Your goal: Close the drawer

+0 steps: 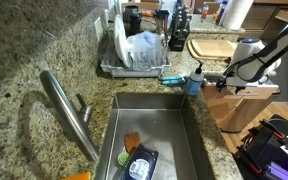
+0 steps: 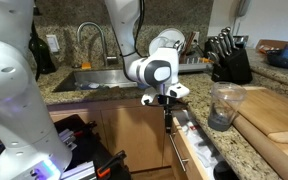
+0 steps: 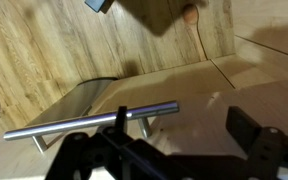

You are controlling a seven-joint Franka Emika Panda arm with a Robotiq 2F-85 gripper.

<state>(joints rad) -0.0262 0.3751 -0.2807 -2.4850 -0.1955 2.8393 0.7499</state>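
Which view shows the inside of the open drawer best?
An exterior view: the drawer stands open there, white inside and dark items visible. In an exterior view over the sink it is mostly hidden. The wrist view shows mostly wood, a metal handle and the gripper's black fingers.

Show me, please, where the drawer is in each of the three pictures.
In an exterior view: the drawer is at the right, beyond the counter past the sink.
In an exterior view: the drawer stands open at the lower right.
Wrist view: the drawer front, with its handle, is in the lower part of the picture.
Shared landmark: the end effector, near the drawer front.
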